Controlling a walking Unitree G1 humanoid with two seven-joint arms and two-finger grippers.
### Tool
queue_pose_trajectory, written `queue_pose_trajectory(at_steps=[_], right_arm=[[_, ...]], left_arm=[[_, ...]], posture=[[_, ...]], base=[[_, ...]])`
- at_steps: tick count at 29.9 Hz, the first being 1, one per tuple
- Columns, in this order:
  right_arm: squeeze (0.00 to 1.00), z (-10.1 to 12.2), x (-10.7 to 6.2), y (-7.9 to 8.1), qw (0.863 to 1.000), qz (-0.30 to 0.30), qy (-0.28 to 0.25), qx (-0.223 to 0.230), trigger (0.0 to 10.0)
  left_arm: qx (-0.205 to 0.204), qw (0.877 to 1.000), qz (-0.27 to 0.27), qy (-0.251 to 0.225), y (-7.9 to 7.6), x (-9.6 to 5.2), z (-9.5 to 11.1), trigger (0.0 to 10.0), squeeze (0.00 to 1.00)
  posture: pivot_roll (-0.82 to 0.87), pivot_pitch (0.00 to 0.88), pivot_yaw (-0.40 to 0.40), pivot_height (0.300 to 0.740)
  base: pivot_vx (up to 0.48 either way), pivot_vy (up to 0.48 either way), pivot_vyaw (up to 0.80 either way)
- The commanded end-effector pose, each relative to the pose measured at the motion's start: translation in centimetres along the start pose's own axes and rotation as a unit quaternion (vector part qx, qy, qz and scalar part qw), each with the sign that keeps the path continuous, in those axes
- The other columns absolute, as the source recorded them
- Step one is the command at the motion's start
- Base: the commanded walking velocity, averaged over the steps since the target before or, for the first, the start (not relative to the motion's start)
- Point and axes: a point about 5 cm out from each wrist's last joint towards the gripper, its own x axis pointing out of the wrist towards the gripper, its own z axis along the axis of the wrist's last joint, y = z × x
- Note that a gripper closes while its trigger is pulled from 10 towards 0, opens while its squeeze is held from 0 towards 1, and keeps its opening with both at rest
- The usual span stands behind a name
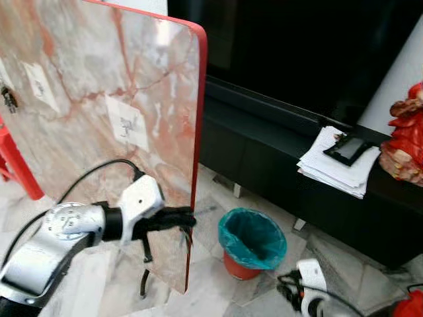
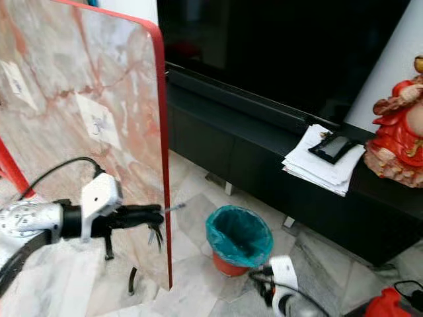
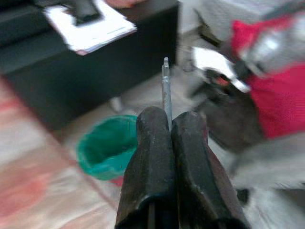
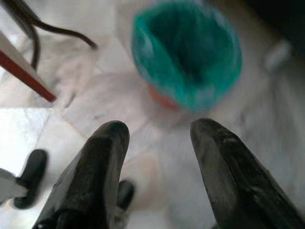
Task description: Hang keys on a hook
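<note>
One small bunch of keys [image 2: 156,232], light, stiff and slippery, dangles from your left claw [image 1: 186,218], pressed together on a key blade, beside the upended table [image 1: 99,99]; hook it by the ring.

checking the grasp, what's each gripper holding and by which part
Left gripper pinches the keys near a key's head, blade sticking out past the fingertips; right gripper holds nothing.

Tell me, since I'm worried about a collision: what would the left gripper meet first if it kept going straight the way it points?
Probably nothing close: the left gripper, shut on the keys, points past the marble panel's red edge over open floor, roughly towards the green-lined bin and the black cabinet. Depth is unclear.
</note>
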Motion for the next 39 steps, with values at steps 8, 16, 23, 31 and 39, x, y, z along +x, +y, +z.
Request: queue_pose_trajectory(at_steps=[8,16,23,31,39], right_arm=[[0.00,9.6,-3.8,-3.2,0.926,0.224,-0.028,-0.303,10.0],[0.00,12.7,-6.2,0.6,0.851,0.336,-0.046,-0.401,10.0],[0.00,14.2,-7.6,3.0,0.826,0.363,-0.058,-0.428,10.0],[0.00,15.1,-8.9,4.4,0.813,0.374,-0.062,-0.441,10.0],[0.00,15.4,-9.4,4.6,0.814,0.371,-0.053,-0.443,10.0]], left_arm=[[0.015,0.995,-0.094,0.032,-0.5,1.9,-0.3,10.0,0.00],[0.026,0.991,-0.121,0.045,-0.1,2.4,-0.4,10.0,0.00],[0.024,0.988,-0.141,0.052,-0.4,2.9,-0.9,10.0,0.00],[0.021,0.987,-0.150,0.062,-0.7,3.2,-1.6,10.0,0.00],[0.027,0.986,-0.152,0.065,-0.8,3.6,-1.8,10.0,0.00]], posture=[[0.08,0.000,-0.038,0.740],[0.07,0.000,-0.025,0.740],[0.07,0.000,-0.017,0.740],[0.07,0.000,-0.016,0.740],[0.06,0.000,-0.017,0.740]], base=[[0.000,0.000,0.00],[0.000,0.000,0.00],[0.000,0.000,0.00],[0.000,0.000,0.00],[0.000,0.000,0.00]])
